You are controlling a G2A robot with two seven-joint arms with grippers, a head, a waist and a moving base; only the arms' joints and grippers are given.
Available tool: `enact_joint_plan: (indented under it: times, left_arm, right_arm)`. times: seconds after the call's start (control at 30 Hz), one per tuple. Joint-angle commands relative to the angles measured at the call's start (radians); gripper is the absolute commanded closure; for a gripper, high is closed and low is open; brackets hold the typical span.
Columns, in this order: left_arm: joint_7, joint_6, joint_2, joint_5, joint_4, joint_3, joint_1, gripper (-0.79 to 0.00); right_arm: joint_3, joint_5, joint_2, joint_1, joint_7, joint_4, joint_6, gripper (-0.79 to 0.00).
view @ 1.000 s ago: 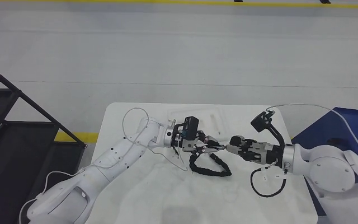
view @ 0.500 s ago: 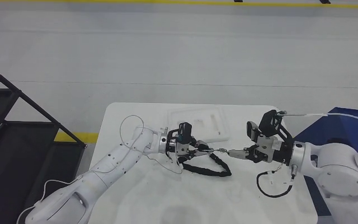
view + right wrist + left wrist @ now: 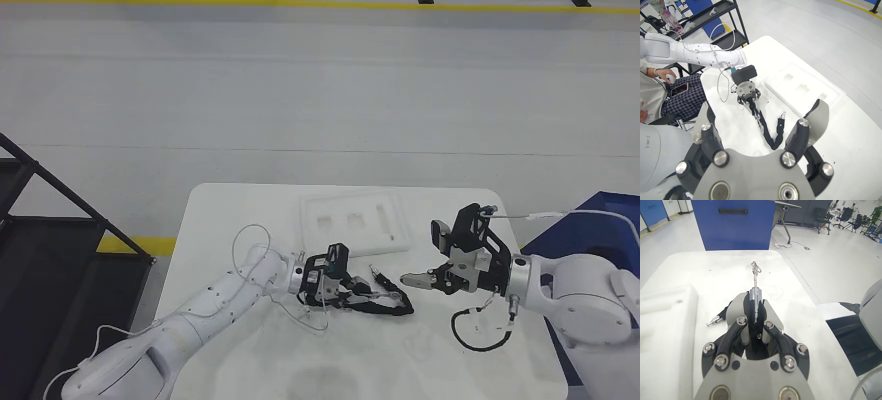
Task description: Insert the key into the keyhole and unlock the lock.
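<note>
In the top view, the lock (image 3: 392,307) is seen on the worktop (image 3: 225,230), on the robot's side of the foam tray (image 3: 355,222), with the right end effector (image 3: 410,281) apart from it.

In the left wrist view, the lock's chrome barrel is pinched by the left end effector (image 3: 754,299). The key (image 3: 754,274) is seated in the keyhole.

In the right wrist view, the right end effector is spread, with nothing held.
</note>
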Motion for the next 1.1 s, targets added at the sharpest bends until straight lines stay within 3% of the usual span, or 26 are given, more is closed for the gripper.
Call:
enact_joint_plan:
  times: [0.0, 0.2, 0.33, 0.67, 1.07]
  left_arm:
    - [0.004, 0.0, -0.007, -0.017, 0.024, 0.03, -0.005, -0.785]
    - [0.019, 0.0, -0.017, -0.055, 0.06, 0.081, -0.059, -0.785]
    - [0.059, 0.0, -0.002, -0.066, 0.042, 0.089, -0.109, -0.785]
    - [0.106, 0.0, 0.118, -0.039, -0.068, 0.113, -0.274, -0.785]
    - [0.206, 0.0, 0.23, -0.274, -0.071, 0.287, -0.536, -0.785]
  right_arm:
    - [-0.012, 0.002, -0.001, 0.015, 0.003, 0.013, -0.007, -0.785]
    - [-0.072, 0.018, -0.008, 0.088, 0.016, 0.078, -0.049, -0.785]
    - [-0.117, 0.017, -0.014, 0.145, 0.018, 0.139, -0.093, -0.785]
    - [-0.215, 0.009, -0.033, 0.315, 0.007, 0.314, -0.255, -0.785]
    - [-0.324, 0.023, -0.063, 0.573, 0.031, 0.477, -0.34, -0.785]
